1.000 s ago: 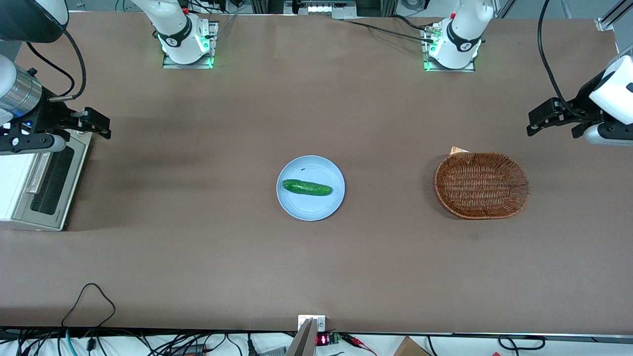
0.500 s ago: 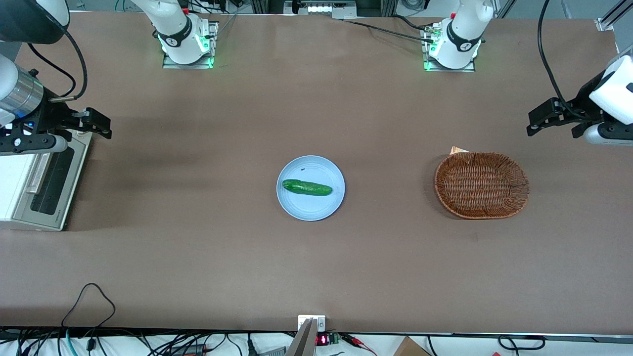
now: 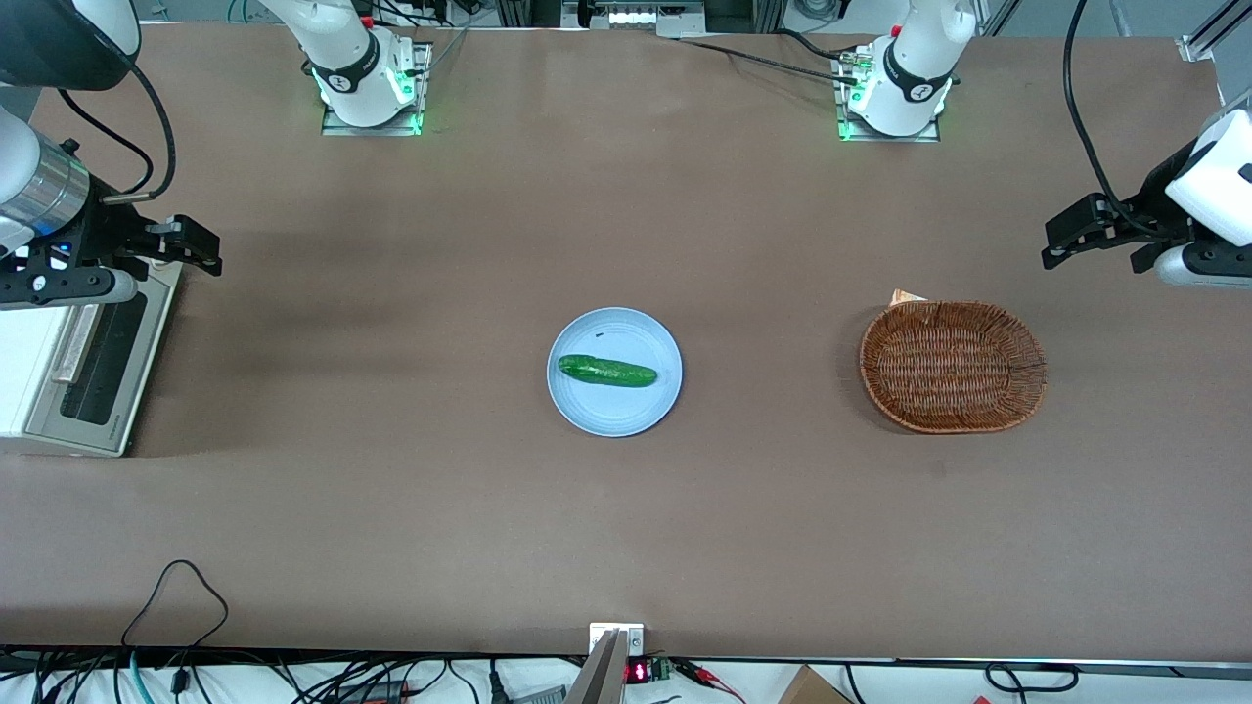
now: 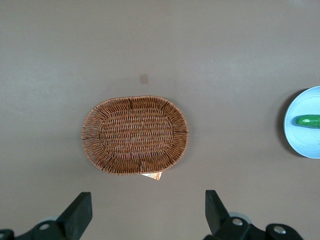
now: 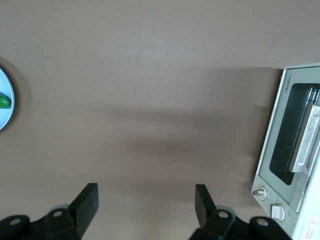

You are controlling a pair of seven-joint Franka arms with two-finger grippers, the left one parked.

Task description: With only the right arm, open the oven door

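The cream-white toaster oven stands at the working arm's end of the table. Its oven door is shut, with a dark glass window and a steel bar handle. The door and handle also show in the right wrist view. My right arm, with its silver wrist cylinder, hangs over the oven's corner farthest from the front camera. Its black gripper is open and empty above the bare table, beside the door, touching nothing. In the right wrist view the gripper has its fingers wide apart.
A light blue plate with a green cucumber lies mid-table. A wicker basket lies toward the parked arm's end; it also shows in the left wrist view. A black cable loop lies near the table's front edge.
The right arm and gripper have drifted slightly toward mid-table. The oven door has not moved.
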